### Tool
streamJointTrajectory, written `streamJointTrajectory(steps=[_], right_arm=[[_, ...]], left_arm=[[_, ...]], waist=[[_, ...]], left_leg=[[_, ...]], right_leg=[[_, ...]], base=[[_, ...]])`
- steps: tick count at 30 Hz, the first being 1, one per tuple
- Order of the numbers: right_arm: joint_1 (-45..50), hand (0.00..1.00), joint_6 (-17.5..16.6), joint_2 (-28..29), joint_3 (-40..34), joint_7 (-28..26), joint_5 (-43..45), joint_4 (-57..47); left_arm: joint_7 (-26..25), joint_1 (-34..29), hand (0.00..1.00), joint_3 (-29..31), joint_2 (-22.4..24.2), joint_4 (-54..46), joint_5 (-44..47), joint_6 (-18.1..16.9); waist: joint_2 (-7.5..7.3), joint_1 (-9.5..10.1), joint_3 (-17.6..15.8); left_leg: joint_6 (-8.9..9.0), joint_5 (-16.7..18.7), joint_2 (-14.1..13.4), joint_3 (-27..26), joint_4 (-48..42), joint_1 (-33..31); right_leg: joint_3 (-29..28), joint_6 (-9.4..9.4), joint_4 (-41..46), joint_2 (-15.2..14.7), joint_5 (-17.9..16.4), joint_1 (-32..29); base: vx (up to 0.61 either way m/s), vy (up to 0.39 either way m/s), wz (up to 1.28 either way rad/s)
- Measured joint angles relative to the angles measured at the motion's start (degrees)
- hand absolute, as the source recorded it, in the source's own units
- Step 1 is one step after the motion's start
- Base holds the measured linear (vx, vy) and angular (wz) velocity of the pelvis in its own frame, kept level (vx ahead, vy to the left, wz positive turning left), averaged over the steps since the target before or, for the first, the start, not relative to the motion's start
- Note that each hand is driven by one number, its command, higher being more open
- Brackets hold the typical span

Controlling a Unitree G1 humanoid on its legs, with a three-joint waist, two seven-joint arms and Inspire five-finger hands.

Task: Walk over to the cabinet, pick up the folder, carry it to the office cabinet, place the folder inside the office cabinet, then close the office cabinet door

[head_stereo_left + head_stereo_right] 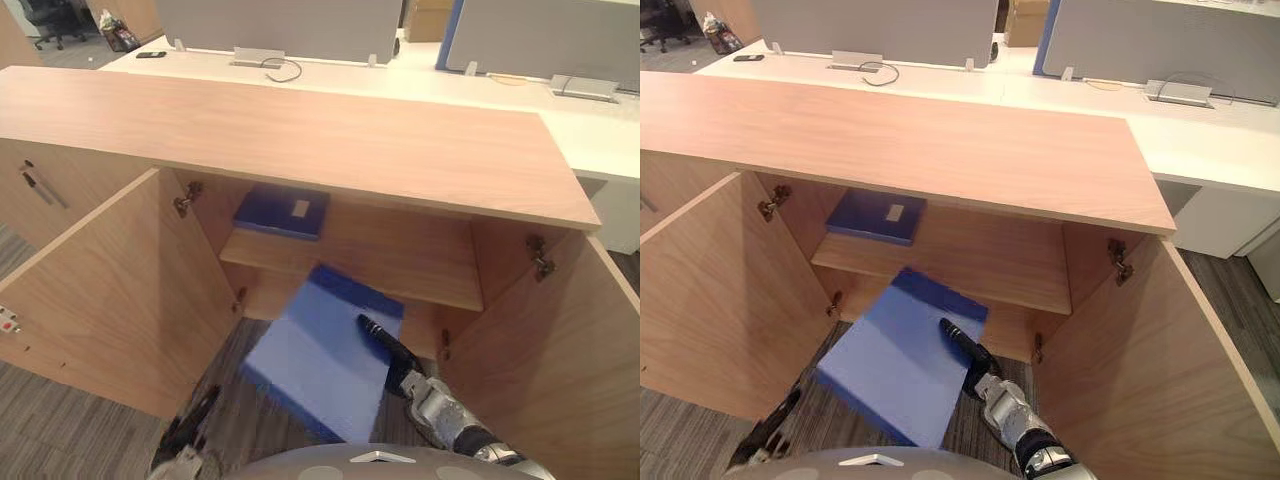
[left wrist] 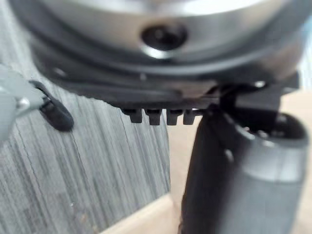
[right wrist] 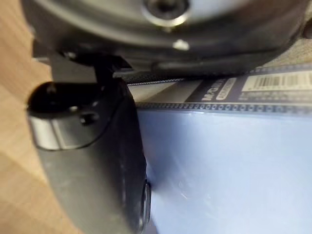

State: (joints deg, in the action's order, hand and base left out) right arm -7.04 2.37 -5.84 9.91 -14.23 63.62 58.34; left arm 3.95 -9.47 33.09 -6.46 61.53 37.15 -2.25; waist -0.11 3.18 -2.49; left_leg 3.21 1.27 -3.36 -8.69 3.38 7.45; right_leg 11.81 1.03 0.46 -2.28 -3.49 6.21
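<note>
Blue folder [image 1: 318,365] held just before the open office cabinet [image 1: 300,140].
Clamped at one edge by the right hand [image 1: 975,355] and tilted, it could be knocked against the shelf [image 1: 400,272] front and slip loose. The left hand [image 1: 190,425] is empty.

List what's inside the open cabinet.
A dark blue folder lies flat on the shelf. The light blue folder in the right robot hand hides the space below.

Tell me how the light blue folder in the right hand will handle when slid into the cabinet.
The folder juts out flat from the right hand pinching one edge, without sagging: probably stiff. Its cover looks glossy, so the pinch might slip. Seemingly light.
</note>
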Motion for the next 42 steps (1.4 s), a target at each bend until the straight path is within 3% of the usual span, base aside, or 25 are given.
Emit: streamJointTrajectory(steps=[8,11,13,14,15,17,21,23,24,27,29,35,37,40,42], right_arm=[[-0.15,0.00,-7.18,5.37,-14.76,1.62,14.42,-0.32],[0.05,0.00,-9.78,7.57,-18.42,3.04,16.21,-0.58],[0.17,0.00,-11.85,8.11,-19.69,4.85,17.36,-1.47],[0.55,0.00,-12.40,8.36,-19.91,6.25,17.85,-2.46],[0.65,0.00,-12.54,8.42,-19.92,6.56,17.84,-2.47],[0.78,0.00,-12.73,8.69,-20.40,7.54,17.73,-2.99],[0.17,0.00,-12.81,8.90,-20.63,8.62,17.12,-4.58],[-0.67,0.00,-13.10,8.52,-20.64,9.03,16.15,-4.57],[-0.72,0.00,-13.13,8.06,-20.60,9.43,15.26,-4.55],[-0.97,0.00,-12.76,8.32,-20.46,11.02,13.07,-3.74],[-2.51,0.00,-12.58,8.36,-20.10,11.06,11.95,-2.04],[-3.13,0.00,-11.62,7.02,-19.85,11.03,10.32,-0.45],[-2.98,0.00,-11.56,5.64,-19.58,11.06,7.99,0.97],[-3.02,0.00,-11.57,3.77,-18.88,11.05,5.85,1.59],[-2.99,0.00,-11.77,3.74,-18.87,11.03,4.20,1.43]], left_arm=[[-0.07,-2.39,1.00,6.27,3.83,1.05,6.97,0.40],[-0.09,-2.02,1.00,7.63,5.61,0.74,7.77,0.44],[-0.13,-1.41,1.00,8.52,7.89,0.70,7.74,0.48],[-0.15,-1.24,1.00,8.40,9.09,0.78,7.71,1.01],[-0.17,-1.22,1.00,8.24,9.30,0.88,7.64,1.27],[-0.26,-1.24,1.00,7.36,9.77,0.88,7.28,1.51],[-0.40,-1.36,1.00,3.34,9.98,0.94,7.17,1.55],[-0.75,-1.36,1.00,0.89,10.22,0.94,7.17,1.59],[-0.86,-1.43,1.00,-0.22,10.27,0.98,7.19,1.59],[-0.84,-0.97,1.00,-3.07,8.65,0.99,6.15,1.05],[-0.82,0.51,1.00,-4.29,7.66,1.02,4.12,1.02],[-0.18,1.69,1.00,-8.52,5.70,1.29,-0.12,0.88],[-0.01,0.83,1.00,-10.05,5.74,2.19,-2.19,0.96],[0.40,-1.27,1.00,-11.99,5.97,4.03,-5.77,1.15],[0.36,-2.65,1.00,-12.08,5.01,4.72,-6.75,1.14]], waist=[[0.04,1.38,-0.06],[0.32,1.26,-0.55],[2.34,1.16,-1.38],[3.56,1.28,-1.90],[3.61,1.21,-1.98],[3.89,1.30,-2.17],[2.56,1.90,-3.30],[2.96,2.33,-3.25],[3.64,2.67,-3.09],[1.97,2.97,-2.34],[1.92,2.95,-2.35],[1.86,3.16,-2.09],[2.47,3.73,-1.83],[4.07,4.51,-2.12],[3.72,4.24,-2.54]], left_leg=[[-0.24,-0.21,0.71,1.21,-0.06,-0.23],[-0.28,4.16,0.05,1.84,-8.67,-3.46],[-0.33,9.79,-2.31,1.32,-19.72,-7.98],[-1.30,12.72,-4.88,-1.92,-25.29,-9.52],[-1.83,13.36,-5.89,-4.02,-26.64,-9.92],[-1.50,13.49,-7.54,-8.62,-28.37,-10.02],[-1.64,14.14,-7.25,-8.23,-33.99,-15.18],[-0.43,11.86,-7.23,-5.29,-29.36,-17.14],[0.40,7.63,-7.28,-4.61,-25.70,-16.79],[-1.93,7.80,-3.05,-7.88,-22.72,-14.10],[-3.21,8.61,-0.66,-9.62,-21.90,-12.76],[-4.31,9.11,2.95,-10.60,-18.29,-9.72],[-4.46,9.03,3.06,-11.85,-15.93,-7.41],[-4.88,8.77,2.73,-14.39,-12.01,-2.66],[-5.92,9.05,3.90,-15.57,-10.89,0.16]], right_leg=[[1.43,0.45,-1.59,-0.56,0.42,1.53],[2.44,0.47,-1.61,-0.69,0.41,2.92],[3.43,-0.15,-1.62,0.61,-0.11,4.06],[3.52,-0.90,-2.02,1.66,-0.61,5.01],[3.62,-0.96,-2.44,1.89,-0.68,5.23],[3.71,-0.93,-2.64,2.03,-0.79,5.84],[2.69,-0.04,-1.31,-0.91,-1.46,4.89],[1.60,1.03,-0.54,-2.52,-1.85,3.90],[0.78,2.13,-0.30,-2.86,-2.04,3.67],[-0.52,3.94,-0.55,-7.16,-1.61,4.15],[-1.03,5.42,-1.32,-9.64,-0.62,4.39],[-1.20,6.46,-1.31,-12.29,0.52,4.60],[-2.54,6.10,2.71,-12.50,0.32,2.75],[-4.46,3.99,18.54,-13.08,-0.98,-4.87],[0.55,3.56,30.64,-16.87,-1.15,-10.08]], base=[[0.00,0.011,0.13],[-0.02,-0.003,0.11],[-0.08,0.019,0.12],[-0.10,0.059,0.09],[-0.07,0.076,0.11],[-0.01,0.053,0.11],[0.02,0.123,-0.03],[0.06,0.220,-0.32],[0.13,0.295,-0.29],[0.19,0.263,-0.25],[0.17,0.198,-0.19],[0.11,0.095,-0.12],[0.07,0.081,-0.42],[0.07,0.139,-0.64],[0.08,0.088,-0.43]])
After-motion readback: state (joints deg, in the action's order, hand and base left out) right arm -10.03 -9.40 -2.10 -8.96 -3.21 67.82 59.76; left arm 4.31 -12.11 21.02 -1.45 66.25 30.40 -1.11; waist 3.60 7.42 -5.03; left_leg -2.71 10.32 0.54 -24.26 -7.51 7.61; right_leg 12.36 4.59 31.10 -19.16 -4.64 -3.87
